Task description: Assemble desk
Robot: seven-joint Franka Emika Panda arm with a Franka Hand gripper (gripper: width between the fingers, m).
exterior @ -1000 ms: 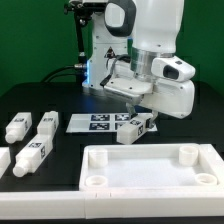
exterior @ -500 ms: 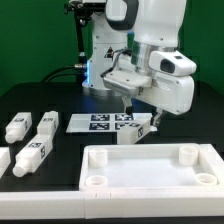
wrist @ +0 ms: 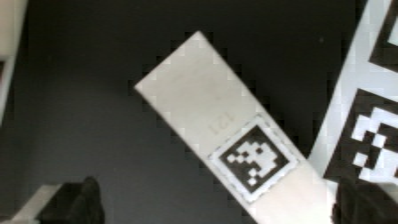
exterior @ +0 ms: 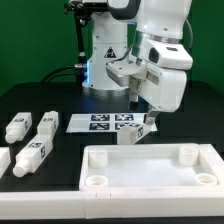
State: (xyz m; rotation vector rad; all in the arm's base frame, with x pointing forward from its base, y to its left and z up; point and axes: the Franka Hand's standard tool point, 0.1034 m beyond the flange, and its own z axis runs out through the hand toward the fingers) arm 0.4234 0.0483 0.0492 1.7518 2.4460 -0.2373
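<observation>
The white desk top lies at the front, rim up, with round corner sockets. One tagged white leg lies next to the marker board. It also shows in the wrist view, lying on the black table. My gripper hangs just above that leg. In the wrist view my gripper is open and holds nothing. Its dark fingertips stand wide apart on either side of the leg's tagged end, clear of it. Three more legs lie at the exterior view's left.
The marker board's tags show beside the leg in the wrist view. A further white piece sits at the exterior view's left edge. The robot base and cables stand at the back.
My gripper has risen from right over the leg, and the wrist has turned in place. The leg stays on the table by the marker board.
</observation>
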